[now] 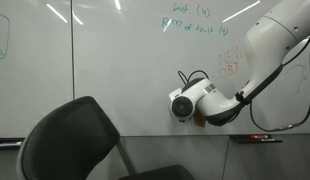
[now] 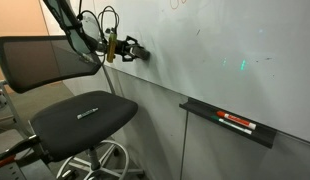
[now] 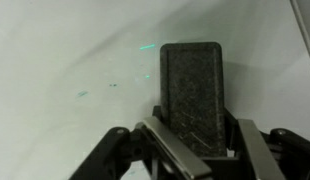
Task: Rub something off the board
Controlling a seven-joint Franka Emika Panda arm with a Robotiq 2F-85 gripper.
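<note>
The board (image 1: 115, 60) is a large glossy white wall whiteboard with teal handwriting (image 1: 198, 20) and an orange scribble (image 1: 228, 65); it also shows in an exterior view (image 2: 225, 50). My gripper (image 3: 207, 142) is shut on a dark rectangular eraser (image 3: 191, 85) whose face points at the board. In an exterior view the gripper (image 2: 131, 50) has its tip against the board. It sits low on the board, below left of the scribble (image 1: 185, 104). A tiny teal mark (image 3: 145, 46) lies just beyond the eraser's top left corner, with a fainter one (image 3: 81, 94) further left.
A black office chair (image 1: 75, 140) stands in front of the board, close under the arm (image 2: 75, 110). A marker tray with pens (image 2: 233, 122) hangs at the board's lower edge (image 1: 260, 138). Cables loop around the wrist (image 1: 195, 78).
</note>
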